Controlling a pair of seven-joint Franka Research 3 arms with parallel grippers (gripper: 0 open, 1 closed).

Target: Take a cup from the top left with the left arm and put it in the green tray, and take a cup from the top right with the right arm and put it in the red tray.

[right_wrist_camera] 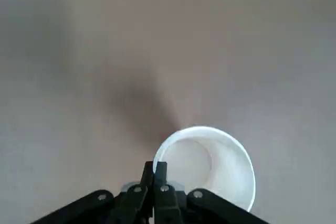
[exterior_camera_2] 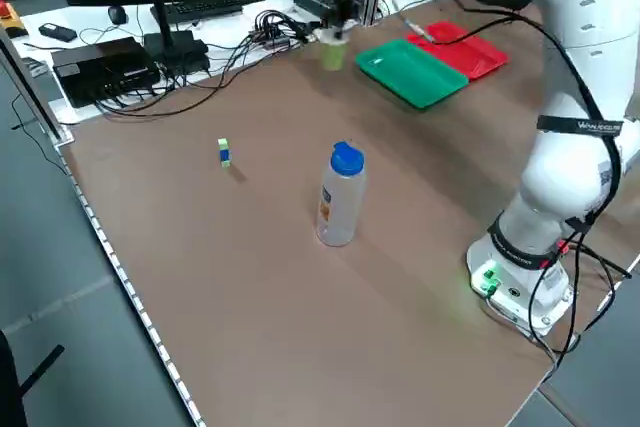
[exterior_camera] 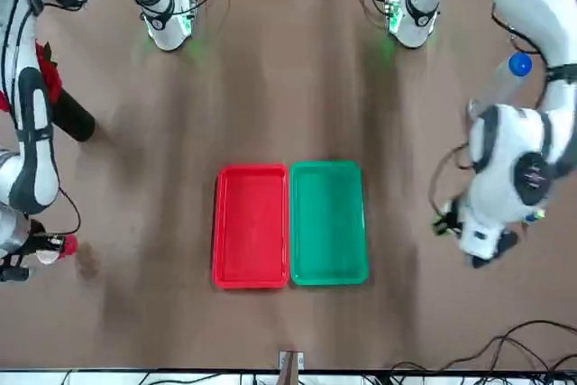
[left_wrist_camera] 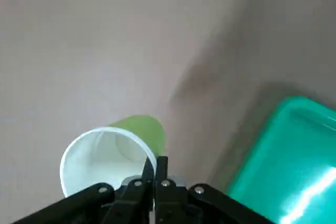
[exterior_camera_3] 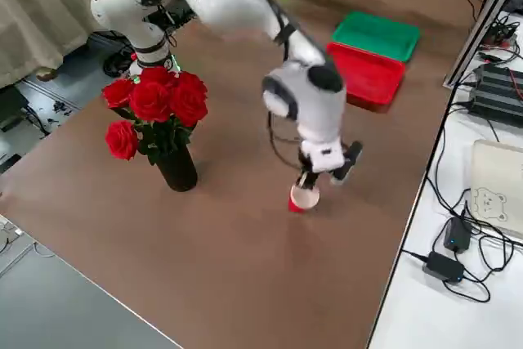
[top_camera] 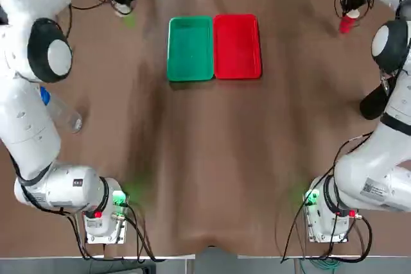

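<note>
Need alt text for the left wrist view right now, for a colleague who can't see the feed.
The left gripper, fingers closed on the rim of the light-green cup, holds the cup with its white inside facing the camera, above the brown table. A corner of the green tray shows to one side.

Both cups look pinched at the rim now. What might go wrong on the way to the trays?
1. The left pincer holds the green cup only by its thin rim, so the cup may swing or slip.
2. The right pincer holds the red cup the same way, with the same slip risk.
3. The green tray and red tray touch side by side, so both arms will converge there and could crowd each other.
</note>
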